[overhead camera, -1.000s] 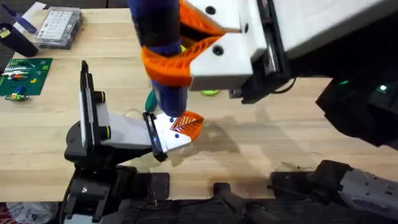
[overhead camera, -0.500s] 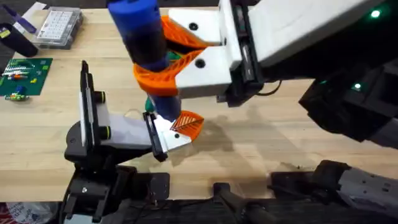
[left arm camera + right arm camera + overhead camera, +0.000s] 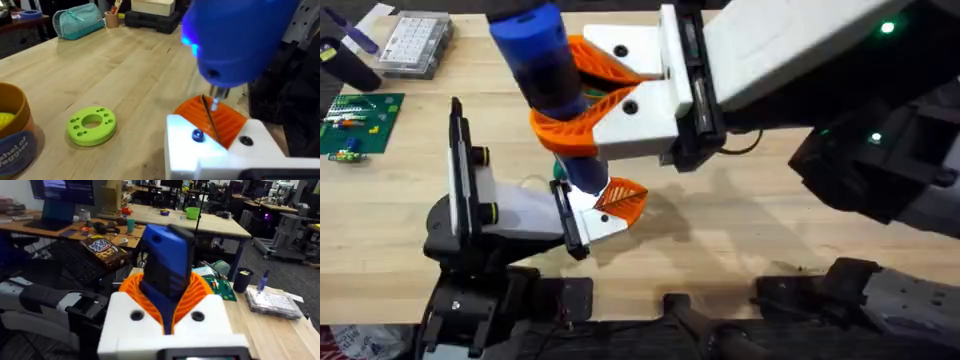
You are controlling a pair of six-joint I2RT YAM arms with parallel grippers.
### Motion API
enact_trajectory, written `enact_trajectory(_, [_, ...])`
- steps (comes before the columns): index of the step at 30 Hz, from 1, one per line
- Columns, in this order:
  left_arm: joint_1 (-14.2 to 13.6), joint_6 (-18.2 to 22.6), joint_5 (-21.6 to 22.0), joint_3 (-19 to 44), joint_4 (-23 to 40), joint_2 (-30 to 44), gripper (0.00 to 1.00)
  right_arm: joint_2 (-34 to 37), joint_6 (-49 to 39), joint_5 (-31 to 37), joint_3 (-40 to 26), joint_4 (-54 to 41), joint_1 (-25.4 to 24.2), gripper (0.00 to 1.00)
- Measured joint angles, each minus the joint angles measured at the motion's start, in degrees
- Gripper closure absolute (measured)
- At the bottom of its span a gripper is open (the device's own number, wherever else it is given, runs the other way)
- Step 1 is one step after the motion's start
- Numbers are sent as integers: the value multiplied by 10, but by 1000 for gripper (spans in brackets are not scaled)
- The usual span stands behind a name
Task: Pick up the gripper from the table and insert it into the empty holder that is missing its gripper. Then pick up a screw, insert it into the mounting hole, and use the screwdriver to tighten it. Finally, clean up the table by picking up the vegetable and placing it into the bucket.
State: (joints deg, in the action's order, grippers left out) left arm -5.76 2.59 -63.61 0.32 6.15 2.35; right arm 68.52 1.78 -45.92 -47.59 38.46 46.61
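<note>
- Two orange pads of the right gripper (image 3: 582, 105) clamp the screwdriver (image 3: 545, 70) in the overhead view; below its tip sits the gripper (image 3: 620, 198), mounted on the holder (image 3: 510, 210). Bare tabletop (image 3: 720, 215) lies open beside it.
- Left wrist view: the bit (image 3: 210, 116) hovers above the orange piece beside a screw (image 3: 197, 135); a green disc (image 3: 92, 124) and the bucket (image 3: 14, 131) lie beyond.
- Right wrist view: the pads (image 3: 200, 297) squeeze the blue body; a circuit board (image 3: 220, 287) lies past it.

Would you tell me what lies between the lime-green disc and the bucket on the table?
Bare wooden table and nothing else, in the left wrist view: the lime-green disc and the bucket stand apart.
</note>
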Motion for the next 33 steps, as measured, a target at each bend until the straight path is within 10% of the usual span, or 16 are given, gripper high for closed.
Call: enact_trajectory(33, [0, 0, 0, 0, 0, 0, 992, 44, 10, 9, 0, 15, 1, 945])
